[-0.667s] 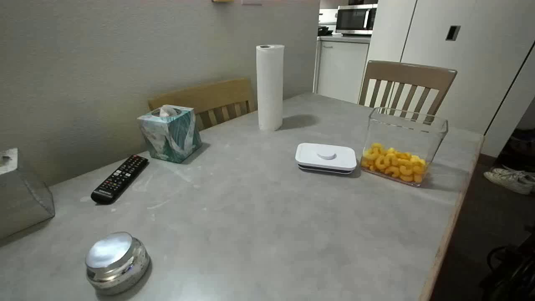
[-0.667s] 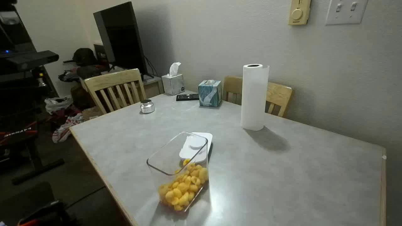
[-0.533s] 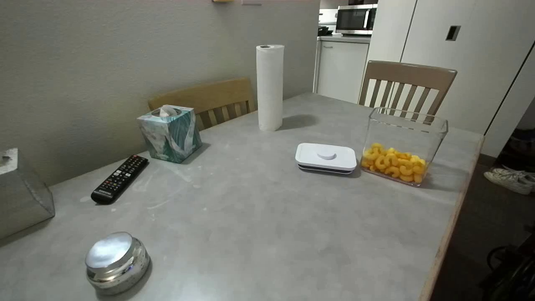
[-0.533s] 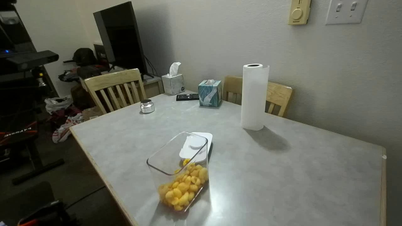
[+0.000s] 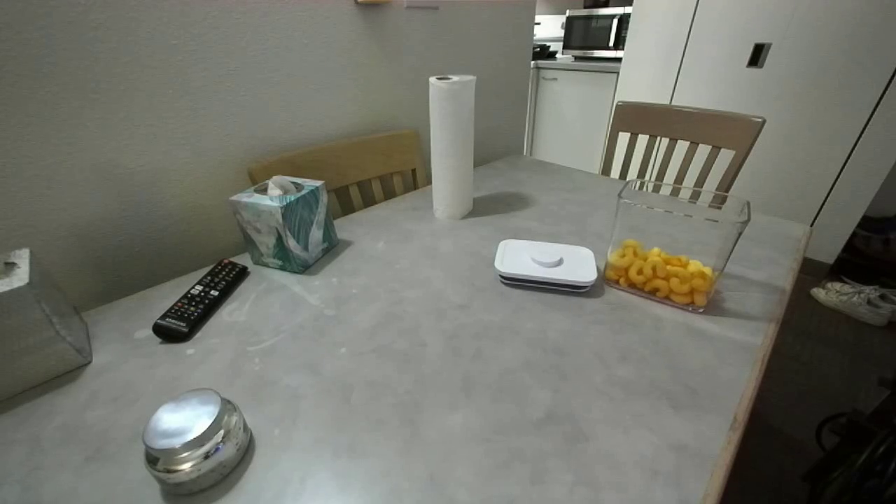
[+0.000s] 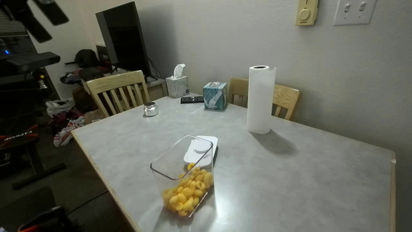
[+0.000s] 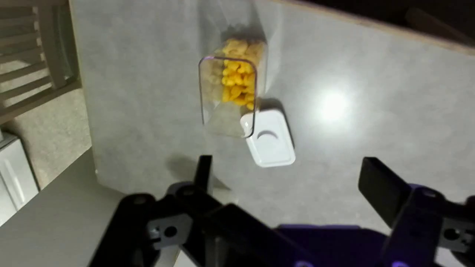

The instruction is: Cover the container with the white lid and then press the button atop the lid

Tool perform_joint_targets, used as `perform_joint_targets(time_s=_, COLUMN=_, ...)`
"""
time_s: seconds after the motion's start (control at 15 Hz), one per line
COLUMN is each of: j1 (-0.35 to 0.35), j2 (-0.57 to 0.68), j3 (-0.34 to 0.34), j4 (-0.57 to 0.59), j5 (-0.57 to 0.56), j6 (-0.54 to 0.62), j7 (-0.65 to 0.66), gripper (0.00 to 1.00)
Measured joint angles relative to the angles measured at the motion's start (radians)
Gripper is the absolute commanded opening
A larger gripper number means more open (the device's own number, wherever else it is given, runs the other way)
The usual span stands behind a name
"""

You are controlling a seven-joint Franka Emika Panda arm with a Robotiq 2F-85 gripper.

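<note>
The container (image 5: 672, 234) is a clear box, upright and uncovered, with yellow-orange snack pieces in its lower part. Close beside it on the table lies the white lid (image 5: 518, 259), flat, with its raised round button (image 5: 546, 261) facing up. In an exterior view part of the lid (image 6: 190, 158) shows through the clear wall of the container (image 6: 162, 174). From above, in the wrist view, the rim of the container (image 7: 200, 89) overlaps a corner of the lid (image 7: 276, 152). My gripper (image 7: 288, 163) hangs high above the table, open, nothing between its fingers. Its black fingers (image 6: 54, 13) show at an exterior view's top left.
A paper towel roll (image 5: 452, 147) stands behind the lid. Toward the wall are a teal tissue box (image 5: 287, 224), a black remote (image 5: 201, 301) and a grey tissue box (image 6: 177, 86). A shiny metal jar (image 5: 196, 441) sits farther off. The table edge (image 5: 759, 371) runs near the container.
My gripper has come into an exterior view at the upper left, where only the background showed before. Container, lid and the other things on the table have stayed put.
</note>
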Motion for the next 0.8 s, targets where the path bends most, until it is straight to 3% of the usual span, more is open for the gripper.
perform_joint_targets(time_s=0.13, j1=-0.018, j2=0.001, j3=-0.009, j4=-0.030, j5=-0.057, j6=0.151, j7=0.023, gripper=1.00)
perform_joint_targets(time_s=0.2, j1=-0.022, j2=0.001, j3=-0.010, j4=-0.037, j5=-0.060, j6=0.169, j7=0.025, gripper=1.00)
perform_joint_targets(time_s=0.8, j1=-0.019, j2=-0.003, j3=-0.009, j4=-0.037, j5=-0.059, j6=0.169, j7=0.025, gripper=1.00)
